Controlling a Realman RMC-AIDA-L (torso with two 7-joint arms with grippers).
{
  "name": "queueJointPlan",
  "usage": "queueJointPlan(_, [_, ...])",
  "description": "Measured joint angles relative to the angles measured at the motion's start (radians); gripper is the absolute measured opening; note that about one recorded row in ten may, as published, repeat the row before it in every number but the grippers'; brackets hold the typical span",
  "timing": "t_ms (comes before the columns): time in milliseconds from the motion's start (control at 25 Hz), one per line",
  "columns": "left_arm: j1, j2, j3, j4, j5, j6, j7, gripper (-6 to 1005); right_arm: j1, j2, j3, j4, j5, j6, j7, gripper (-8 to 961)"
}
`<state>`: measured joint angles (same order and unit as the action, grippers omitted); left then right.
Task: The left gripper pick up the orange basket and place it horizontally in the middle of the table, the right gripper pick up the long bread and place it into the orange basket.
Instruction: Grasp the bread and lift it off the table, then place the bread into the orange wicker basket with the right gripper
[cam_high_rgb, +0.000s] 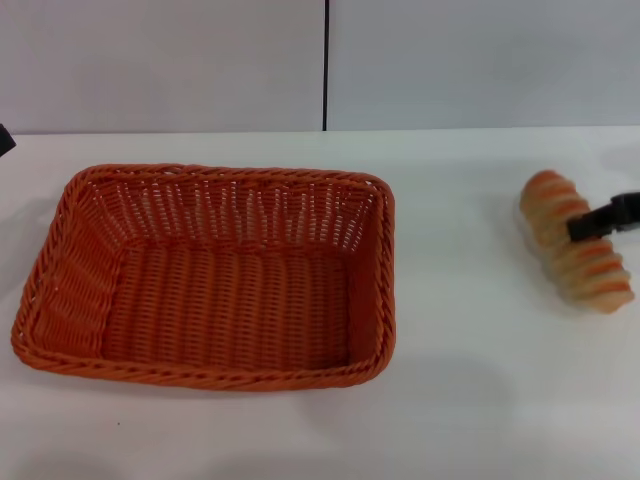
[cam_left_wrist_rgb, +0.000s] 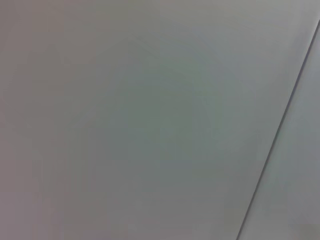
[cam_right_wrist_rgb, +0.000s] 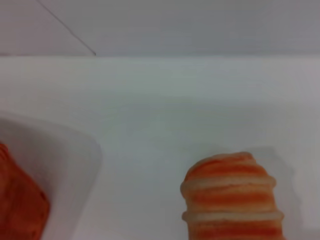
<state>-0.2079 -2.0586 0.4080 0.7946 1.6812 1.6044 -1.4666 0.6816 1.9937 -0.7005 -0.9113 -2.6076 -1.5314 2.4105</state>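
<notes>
At the far left edge of the head view only a dark sliver of the left gripper (cam_high_rgb: 5, 140) shows, clear of the orange basket (cam_high_rgb: 205, 275), so I cannot tell how its jaws stand. The basket lies lengthwise on the table (cam_high_rgb: 460, 400), left of centre, apparently already set down to receive the loaf. Well to the right, the right gripper (cam_high_rgb: 603, 218) reaches in over the long bread (cam_high_rgb: 573, 252) on the table, seemingly for a grasp across its middle; whether its jaws are closed I cannot tell.
</notes>
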Motion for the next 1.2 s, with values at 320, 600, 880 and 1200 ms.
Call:
queueJointPlan(320, [-0.003, 0.0, 0.0, -0.002, -0.002, 0.005, -0.009, 606, -0.006, 0.054, -0.001, -0.326, 0.011, -0.148, 0.015, 240])
queueJointPlan(600, [-0.007, 0.0, 0.0, -0.021, -0.003, 0.007, -0.002, 607, 0.005, 0.05, -0.127, -0.458, 0.264, -0.267, 0.005, 181])
queueJointPlan(880, [-0.011, -0.001, 0.0, -0.026, -0.005, 0.008, 0.0, 607, 0.107, 0.058, -0.329, -0.422, 0.423, -0.334, -0.056, 143])
queueJointPlan(1200, [-0.016, -0.003, 0.0, -0.049, -0.006, 0.019, 0.0, 606, 0.155, 0.079, -0.48, -0.322, 0.478, -0.219, -0.215, 120])
